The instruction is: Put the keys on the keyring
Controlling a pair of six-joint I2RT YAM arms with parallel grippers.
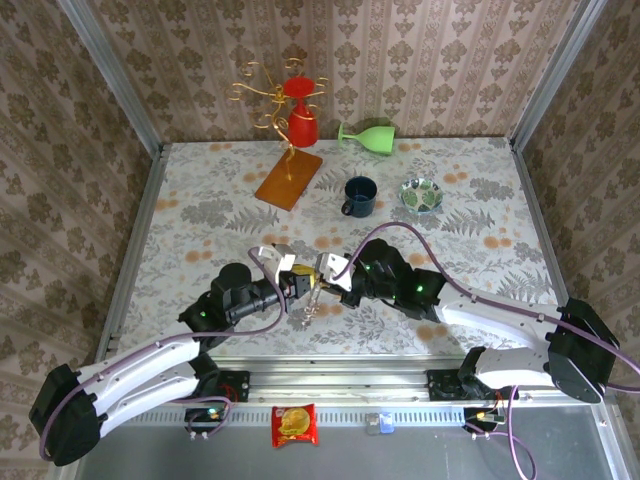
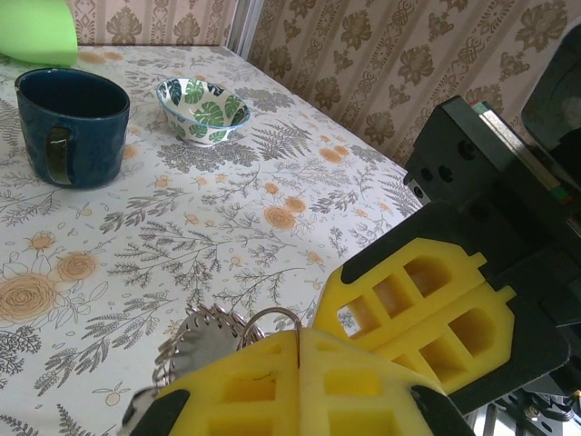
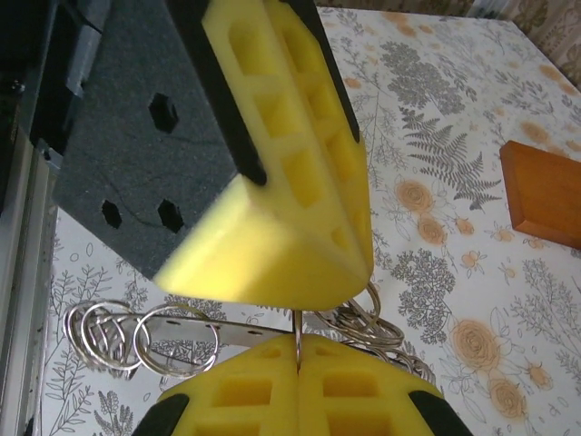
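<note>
Left gripper (image 1: 302,285) and right gripper (image 1: 322,268) meet tip to tip over the desk's (image 1: 200,200) near middle, both jaws clenched. The right's pads (image 3: 354,391) pinch a thin wire loop of the keyring (image 3: 368,318). Whether the left grips it too, I cannot tell. Coiled rings and a flat silvery key (image 3: 231,329) hang alongside

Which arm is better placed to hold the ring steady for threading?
Probably right: the right gripper is shut on the thin ring, held edge-on; the left gripper sits tip to tip with it.
</note>
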